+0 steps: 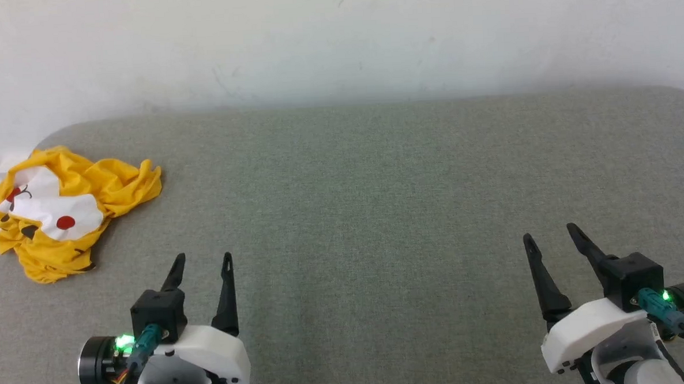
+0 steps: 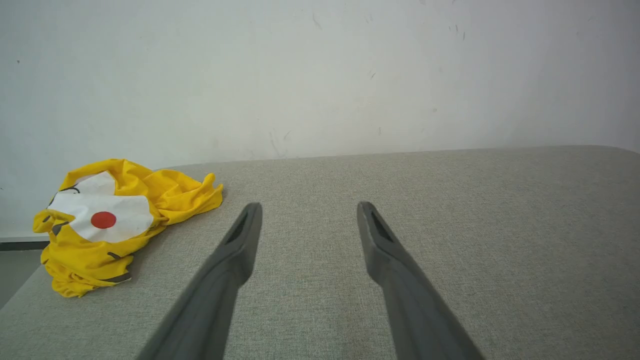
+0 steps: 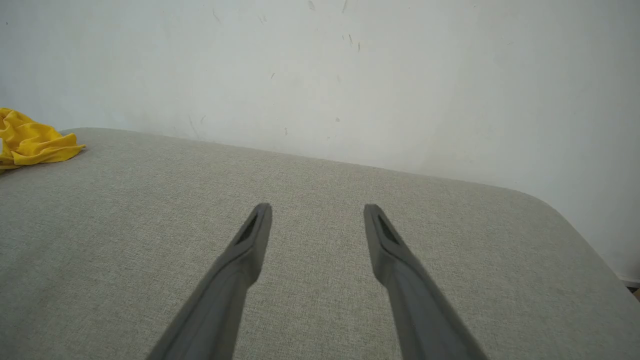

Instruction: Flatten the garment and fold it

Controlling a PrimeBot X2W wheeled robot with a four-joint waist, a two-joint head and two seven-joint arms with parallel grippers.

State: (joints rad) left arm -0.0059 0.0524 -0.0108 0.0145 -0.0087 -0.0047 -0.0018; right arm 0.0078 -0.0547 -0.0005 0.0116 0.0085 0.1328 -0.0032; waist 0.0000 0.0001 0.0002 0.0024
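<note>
The garment (image 1: pixel 68 209) is a yellow T-shirt, crumpled in a heap at the far left of the grey surface, with a white patch, red dots and black marks showing. From the left wrist it lies at the left (image 2: pixel 112 225); a yellow edge of it (image 3: pixel 35 142) peeks in at the right wrist view's left border. My left gripper (image 1: pixel 203 258) (image 2: pixel 307 205) is open and empty, to the right of and nearer than the heap. My right gripper (image 1: pixel 548 232) (image 3: pixel 317 206) is open and empty at the lower right, far from the garment.
The grey fabric-covered surface (image 1: pixel 377 202) runs back to a white wall (image 1: pixel 335 36). Its corners are rounded, and its left edge drops off just beside the garment. Its right edge (image 3: pixel 590 235) curves away at the far corner, well beyond the right gripper.
</note>
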